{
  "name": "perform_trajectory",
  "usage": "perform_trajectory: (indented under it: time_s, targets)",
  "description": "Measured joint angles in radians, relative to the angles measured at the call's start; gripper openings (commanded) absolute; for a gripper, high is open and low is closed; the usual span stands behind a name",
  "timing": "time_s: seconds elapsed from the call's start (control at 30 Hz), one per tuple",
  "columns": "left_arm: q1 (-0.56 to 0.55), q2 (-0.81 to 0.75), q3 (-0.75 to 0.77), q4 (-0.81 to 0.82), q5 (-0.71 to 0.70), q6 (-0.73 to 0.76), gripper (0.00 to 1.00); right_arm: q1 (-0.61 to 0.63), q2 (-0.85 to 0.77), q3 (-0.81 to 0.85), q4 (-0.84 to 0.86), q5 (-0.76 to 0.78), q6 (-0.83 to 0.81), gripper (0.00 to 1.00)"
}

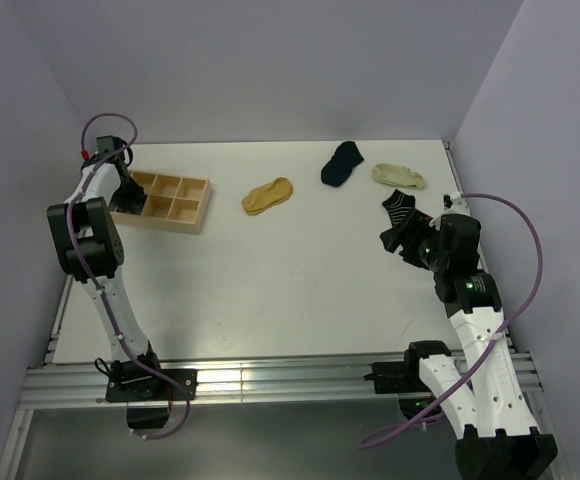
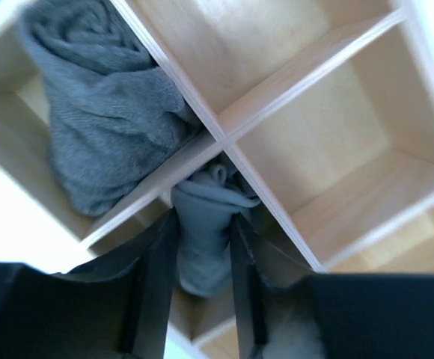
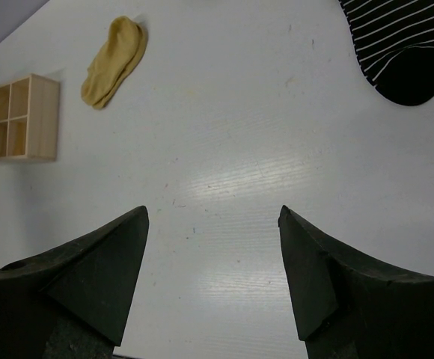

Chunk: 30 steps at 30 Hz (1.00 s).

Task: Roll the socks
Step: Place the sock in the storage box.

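I have the left gripper (image 2: 202,221) dipped into the wooden tray (image 1: 206,207) at upper left, pinching a rolled light grey sock (image 2: 202,258); the right gripper (image 3: 213,217) hangs spread at right.

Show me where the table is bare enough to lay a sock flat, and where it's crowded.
Widest bare patch: the middle and near half of the table, bordered by the wooden tray, the yellow sock and the right gripper. Also the far strip between tray and navy sock. Crowded: far right, where navy sock, cream sock and striped sock cluster.

Lab bench: white table (image 1: 300,270), plain enclosing walls (image 1: 270,60), aluminium rail (image 1: 270,380).
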Motion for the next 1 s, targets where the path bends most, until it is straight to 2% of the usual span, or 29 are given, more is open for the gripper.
perform_trajectory:
  time_s: [0.23, 0.6, 0.87, 1.0]
  targets:
    - [0.000, 0.069, 0.036, -0.027, 0.001, 0.004, 0.36, 0.000, 0.000, -0.009, 0.001, -0.001, 0.001, 0.77]
    - [0.000, 0.066, 0.078, -0.080, 0.012, 0.002, 0.59, 0.000, -0.001, -0.016, 0.000, -0.014, -0.001, 0.77]
    - [-0.014, -0.084, 0.079, -0.109, 0.037, -0.002, 0.81, 0.000, -0.011, -0.004, -0.015, -0.029, -0.005, 0.82]
    - [-0.060, -0.237, 0.049, -0.083, 0.043, -0.001, 0.85, 0.000, -0.019, 0.008, -0.024, -0.047, -0.007, 0.83]
